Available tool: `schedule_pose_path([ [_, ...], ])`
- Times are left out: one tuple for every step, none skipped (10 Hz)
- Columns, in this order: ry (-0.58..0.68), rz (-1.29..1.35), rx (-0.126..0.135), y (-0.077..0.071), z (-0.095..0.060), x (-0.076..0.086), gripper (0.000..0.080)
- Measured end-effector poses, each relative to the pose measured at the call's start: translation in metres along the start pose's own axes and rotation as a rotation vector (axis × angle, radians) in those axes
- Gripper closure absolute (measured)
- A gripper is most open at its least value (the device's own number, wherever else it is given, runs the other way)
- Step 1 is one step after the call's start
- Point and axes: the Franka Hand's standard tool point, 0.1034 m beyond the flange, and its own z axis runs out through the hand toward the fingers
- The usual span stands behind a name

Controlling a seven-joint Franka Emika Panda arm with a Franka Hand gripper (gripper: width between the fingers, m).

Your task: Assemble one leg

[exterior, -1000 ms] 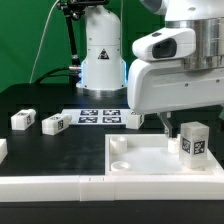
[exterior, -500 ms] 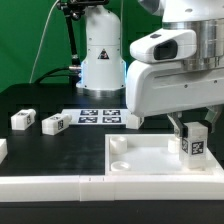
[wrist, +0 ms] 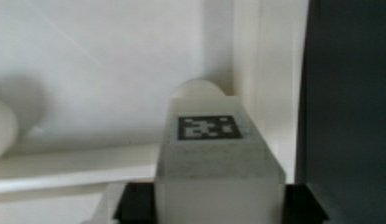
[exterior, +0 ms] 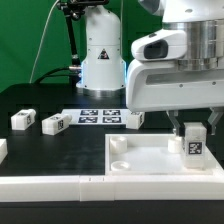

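Observation:
My gripper (exterior: 194,128) is shut on a white leg (exterior: 195,141) with a black-and-white tag on its face. It holds the leg upright over the near right corner of the large white tray-like part (exterior: 150,160). In the wrist view the leg (wrist: 216,150) sits between my dark fingers (wrist: 142,203), its end pointing at the tray's corner region (wrist: 101,90). Whether the leg touches the tray I cannot tell. Three more legs lie on the black table: one (exterior: 22,119), another (exterior: 54,124) and a third (exterior: 134,120).
The marker board (exterior: 98,117) lies behind the tray near the robot base (exterior: 100,60). A long white wall (exterior: 50,188) runs along the front edge. The tray has a round socket (exterior: 121,160) at its near left corner.
My gripper and the held leg have stayed at the tray's near right corner. The other legs have not moved.

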Motion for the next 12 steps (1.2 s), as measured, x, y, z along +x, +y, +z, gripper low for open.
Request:
schedule_pose_path([
  [0.001,0.136,0.002,0.0,0.0003,0.0,0.0509],
  [0.004,0.305,-0.002,0.0002,0.0005,0.0001,0.0509],
  [0.003,0.414,0.001,0.0007,0.0008,0.0003,0.0509],
  [0.002,0.524,0.004,0.0012,0.0008,0.0006,0.0509],
  [0.0,0.598,0.006,0.0013,0.0008,0.0007,0.0509],
  [-0.005,0.708,0.011,0.0019,0.0006,0.0008,0.0509],
  [-0.01,0.78,0.012,0.0022,0.0005,0.0008,0.0508],
  [-0.014,0.805,0.017,0.0023,0.0005,0.0009,0.0508],
  [-0.016,0.88,0.018,0.0019,0.0009,0.0002,0.0508],
  [-0.017,0.902,0.018,0.0019,0.0009,0.0003,0.0508],
  [-0.017,0.835,0.018,0.0018,0.0009,0.0001,0.0508],
  [-0.035,0.796,0.004,0.0006,0.0002,-0.0028,0.0318],
])
